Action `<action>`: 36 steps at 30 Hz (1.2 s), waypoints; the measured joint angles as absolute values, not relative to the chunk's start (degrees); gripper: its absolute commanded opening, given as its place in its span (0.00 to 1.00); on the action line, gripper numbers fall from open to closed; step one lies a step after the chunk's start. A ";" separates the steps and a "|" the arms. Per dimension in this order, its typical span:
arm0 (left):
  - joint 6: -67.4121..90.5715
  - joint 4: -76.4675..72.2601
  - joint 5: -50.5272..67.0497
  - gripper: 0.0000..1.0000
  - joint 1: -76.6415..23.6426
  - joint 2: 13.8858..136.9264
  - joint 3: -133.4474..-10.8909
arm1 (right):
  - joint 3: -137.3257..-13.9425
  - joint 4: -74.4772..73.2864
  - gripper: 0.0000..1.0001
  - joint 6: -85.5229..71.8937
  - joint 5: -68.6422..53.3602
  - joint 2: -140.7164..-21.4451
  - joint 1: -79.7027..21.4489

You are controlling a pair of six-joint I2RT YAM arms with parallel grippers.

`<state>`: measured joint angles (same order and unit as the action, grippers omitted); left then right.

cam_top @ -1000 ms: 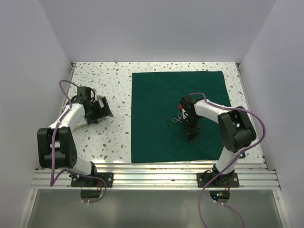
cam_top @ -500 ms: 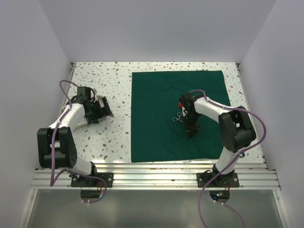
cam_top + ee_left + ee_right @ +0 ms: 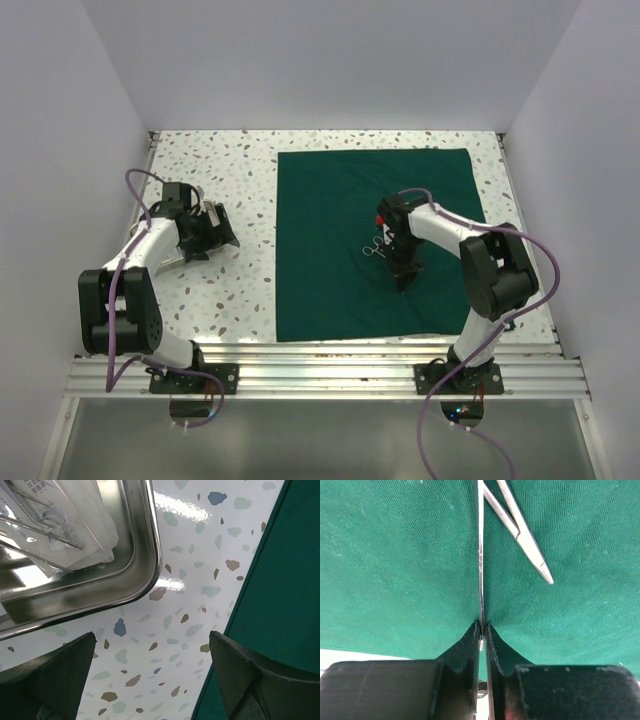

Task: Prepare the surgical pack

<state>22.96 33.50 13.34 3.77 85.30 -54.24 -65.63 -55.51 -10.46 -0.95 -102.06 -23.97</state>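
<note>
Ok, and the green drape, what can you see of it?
The green drape is a large, roughly square sheet of dark matte woven fabric, spread flat on the right half of the speckled table. A steel forceps lies near its middle. The right pincer, low over it, is shut on a second thin steel instrument.

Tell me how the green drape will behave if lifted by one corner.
The drape is probably floppy: thin woven cloth lying flat on the table, so it would sag and trail. Likely light, yet large, so it may drag. The forceps lying on it would likely slide off.
</note>
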 measured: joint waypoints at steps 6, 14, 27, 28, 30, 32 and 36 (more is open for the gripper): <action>22.94 33.50 13.52 0.99 3.77 85.30 -54.24 | -65.69 -55.46 0.17 -10.44 -0.97 -103.02 -23.97; 22.96 33.50 13.56 0.99 3.77 85.41 -54.24 | -66.11 -55.33 0.15 -10.35 -0.95 -103.13 -23.97; 22.94 33.50 13.78 0.99 3.77 85.62 -54.24 | -66.19 -54.85 0.24 -10.20 -0.99 -104.66 -23.97; 22.94 33.50 13.78 0.99 3.77 85.62 -54.24 | -66.17 -54.76 0.23 -10.20 -0.99 -104.75 -23.97; 22.96 33.50 13.78 0.99 3.77 85.65 -54.24 | -66.04 -54.65 0.18 -10.31 -1.02 -104.75 -23.97; 22.96 33.47 13.82 0.99 3.77 85.67 -54.24 | -65.89 -54.54 0.14 -10.39 -0.99 -104.75 -23.97; 22.96 33.47 13.96 0.99 3.77 85.95 -54.24 | -65.82 -54.57 0.06 -10.46 -0.95 -104.75 -23.97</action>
